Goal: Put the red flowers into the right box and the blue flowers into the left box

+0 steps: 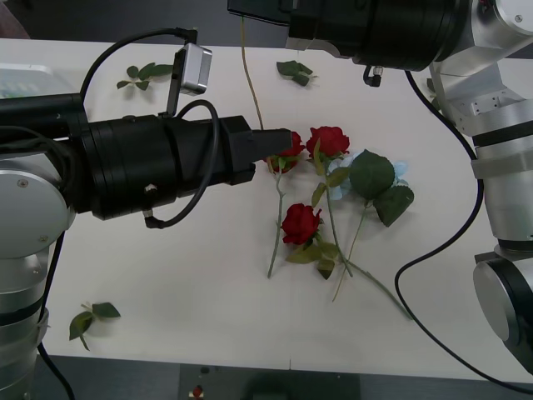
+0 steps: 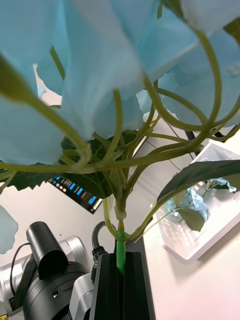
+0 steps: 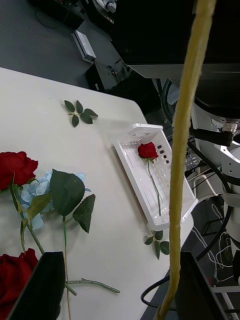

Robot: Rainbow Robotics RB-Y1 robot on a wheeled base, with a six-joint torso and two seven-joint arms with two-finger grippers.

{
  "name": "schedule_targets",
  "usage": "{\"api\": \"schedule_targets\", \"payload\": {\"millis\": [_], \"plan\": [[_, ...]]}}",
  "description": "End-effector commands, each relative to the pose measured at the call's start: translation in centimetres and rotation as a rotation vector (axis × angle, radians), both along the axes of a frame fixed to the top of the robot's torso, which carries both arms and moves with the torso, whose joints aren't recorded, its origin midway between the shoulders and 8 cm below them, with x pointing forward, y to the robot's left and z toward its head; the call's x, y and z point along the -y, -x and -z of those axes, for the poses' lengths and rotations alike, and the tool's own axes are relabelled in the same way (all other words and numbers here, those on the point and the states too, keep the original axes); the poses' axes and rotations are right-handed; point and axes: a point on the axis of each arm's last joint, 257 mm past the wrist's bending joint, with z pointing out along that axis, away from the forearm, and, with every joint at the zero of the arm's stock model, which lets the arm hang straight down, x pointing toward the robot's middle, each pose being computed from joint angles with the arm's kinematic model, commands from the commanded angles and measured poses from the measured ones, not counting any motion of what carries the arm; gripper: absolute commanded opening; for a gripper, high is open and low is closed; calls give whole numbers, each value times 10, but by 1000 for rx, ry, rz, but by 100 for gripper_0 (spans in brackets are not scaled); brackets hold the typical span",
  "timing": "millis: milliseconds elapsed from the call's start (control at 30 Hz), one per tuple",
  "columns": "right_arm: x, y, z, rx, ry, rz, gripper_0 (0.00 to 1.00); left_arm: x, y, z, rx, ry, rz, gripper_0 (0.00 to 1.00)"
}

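My right gripper is shut on the green stem of a blue flower, whose head hangs close above the wrist camera. Its long pale stem hangs down to my left gripper, which is open over the red flowers on the table. In the left wrist view that stem runs between the wide-apart fingers. Another blue flower lies under big leaves beside the roses. The right box holds one red rose. The left box holds a blue flower.
Loose green leaf sprigs lie at the far left, the far middle and the near left corner of the table. The right arm reaches across the table's far edge. A black cable trails at the right.
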Motion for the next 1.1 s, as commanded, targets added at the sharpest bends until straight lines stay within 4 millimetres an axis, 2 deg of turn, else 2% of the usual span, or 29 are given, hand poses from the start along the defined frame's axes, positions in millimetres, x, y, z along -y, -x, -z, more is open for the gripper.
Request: {"api": "schedule_targets", "payload": {"millis": [33,400,433,467,500,533,567,600,633,833,933,1033,1100], "plan": [[-11,16,-30,46,-26,-34,0,8,5,-35,70,34,6,0],[-11,16,-30,46,-26,-34,0,5,-1,-37,91,21,-16,0],[-11,16,-30,46,-26,-34,0,4,-2,-37,92,18,-20,0],[-11,16,-30,46,-26,-34,6,3,-2,-38,92,20,-22,0],[-11,16,-30,46,-26,-34,28,1,-4,-38,95,17,-28,0],[-11,16,-30,46,-26,-34,55,-1,-5,-39,97,18,-33,0],[-11,16,-30,46,-26,-34,69,-2,-6,-38,96,15,-35,0],[-11,16,-30,46,-26,-34,94,-5,-6,-39,95,16,-39,0],[-11,16,-30,46,-26,-34,100,-8,-8,-40,98,14,-44,0],[-11,16,-30,46,-26,-34,100,-33,-14,-42,97,-3,-70,0],[-11,16,-30,46,-26,-34,100,-61,-17,-45,84,-27,-92,0],[-11,16,-30,46,-26,-34,100,-80,-16,-46,70,-47,-102,0],[-11,16,-30,46,-26,-34,100,-103,-17,-48,63,-71,-126,0]]}}
